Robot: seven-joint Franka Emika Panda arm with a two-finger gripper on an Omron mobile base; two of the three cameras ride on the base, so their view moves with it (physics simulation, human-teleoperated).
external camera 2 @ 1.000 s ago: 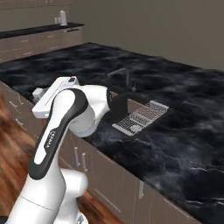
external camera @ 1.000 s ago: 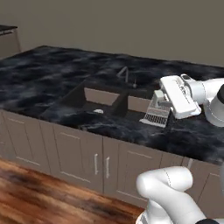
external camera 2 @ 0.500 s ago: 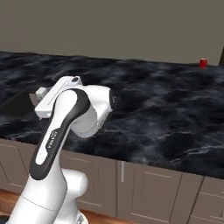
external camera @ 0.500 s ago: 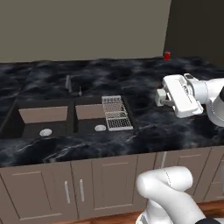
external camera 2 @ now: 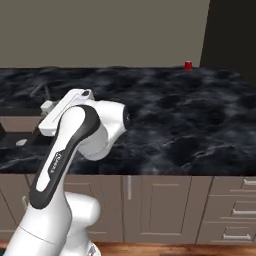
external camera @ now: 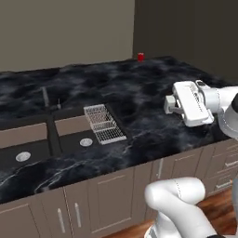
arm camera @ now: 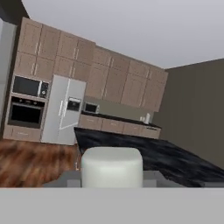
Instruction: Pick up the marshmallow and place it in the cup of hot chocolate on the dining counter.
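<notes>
- Marshmallow (arm camera: pixel 112 167) pinched between closed fingers, carried high over the dark bench (external camera: pixel 139 102).
- Looks light, soft, squashy; best gripped gently across flat sides.
- Red cup (external camera: pixel 141 56) waits far back.

A dark, white-veined marble worktop (external camera: pixel 135 97) runs across both base views above beige cabinet doors and drawers. At nine o'clock in the left base view a double sink (external camera: pixel 42 139) is sunk into it, with a wire rack (external camera: pixel 104 123) lying over the right basin's edge. At twelve o'clock, on the far edge, stands a small red cup (external camera: pixel 141 56).
</notes>
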